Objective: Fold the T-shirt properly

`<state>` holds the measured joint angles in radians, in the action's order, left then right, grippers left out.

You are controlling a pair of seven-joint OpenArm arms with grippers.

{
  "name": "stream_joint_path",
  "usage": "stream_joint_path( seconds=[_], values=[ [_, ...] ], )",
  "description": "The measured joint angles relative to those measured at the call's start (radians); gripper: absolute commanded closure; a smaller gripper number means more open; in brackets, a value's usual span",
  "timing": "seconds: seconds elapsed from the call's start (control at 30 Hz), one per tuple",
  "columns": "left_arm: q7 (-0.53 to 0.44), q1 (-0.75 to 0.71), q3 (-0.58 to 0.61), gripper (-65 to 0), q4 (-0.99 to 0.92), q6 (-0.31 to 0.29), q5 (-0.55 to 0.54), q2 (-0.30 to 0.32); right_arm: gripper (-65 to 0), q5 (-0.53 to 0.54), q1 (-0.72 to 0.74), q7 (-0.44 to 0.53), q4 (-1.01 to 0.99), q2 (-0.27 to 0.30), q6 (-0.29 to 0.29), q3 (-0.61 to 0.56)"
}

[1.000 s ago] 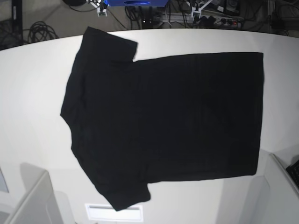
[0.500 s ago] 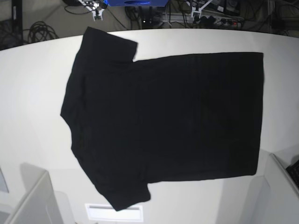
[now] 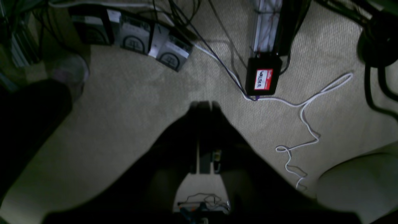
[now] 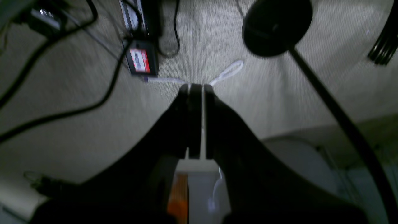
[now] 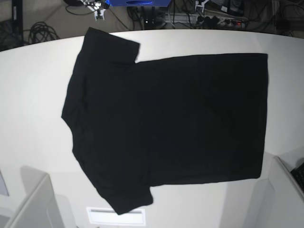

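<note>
Your left gripper (image 3: 203, 105) and right gripper (image 4: 196, 88) are both pinched empty over the floor, far from the unfolded T-shirt (image 5: 166, 128); bring them to its edge.

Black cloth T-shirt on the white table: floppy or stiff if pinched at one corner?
The black cloth T-shirt lies flat and thin on the white table, so it is probably floppy and would drape. Likely light; one pinched corner may drag the rest along the smooth top.
</note>
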<state>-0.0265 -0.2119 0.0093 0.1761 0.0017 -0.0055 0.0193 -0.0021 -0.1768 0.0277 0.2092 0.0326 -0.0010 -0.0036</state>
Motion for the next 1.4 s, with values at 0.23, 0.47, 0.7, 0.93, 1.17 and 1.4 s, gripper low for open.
stream_joint_path(
  seconds=[0.23, 0.47, 0.7, 0.93, 1.17, 1.4],
  values=[
    [-0.213, -0.067, 0.001, 0.0, 0.005, 0.0, 0.004, 0.0, 0.0, -0.002, -0.03, 0.028, 0.0, 0.0, 0.0, 0.0],
    [-0.273, -0.113, 0.001, 0.0, 0.0, 0.0, 0.007, 0.001, 0.0, 0.001, -0.116, 0.09, 0.095, 0.021, 0.0, 0.005],
    [-0.276, -0.249, 0.002, 0.0, 0.225, -0.002, 0.011, 0.021, 0.0, 0.003, -0.293, 0.083, 0.377, 0.034, -0.001, 0.084],
    [-0.262, -0.399, -0.01, 0.0, 0.463, 0.006, 0.0, 0.077, 0.0, 0.001, -0.409, 0.079, 0.574, 0.035, -0.003, 0.214],
    [-0.267, -0.519, -0.013, 0.0, 0.667, 0.002, 0.0, 0.111, 0.0, 0.0, -0.525, -0.015, 0.804, 0.024, -0.003, 0.261],
    [-0.274, -0.666, -0.018, 0.0, 0.977, -0.001, -0.001, 0.134, 0.0, 0.003, -0.641, -0.089, 1.093, -0.06, 0.0, 0.333]
  ],
)
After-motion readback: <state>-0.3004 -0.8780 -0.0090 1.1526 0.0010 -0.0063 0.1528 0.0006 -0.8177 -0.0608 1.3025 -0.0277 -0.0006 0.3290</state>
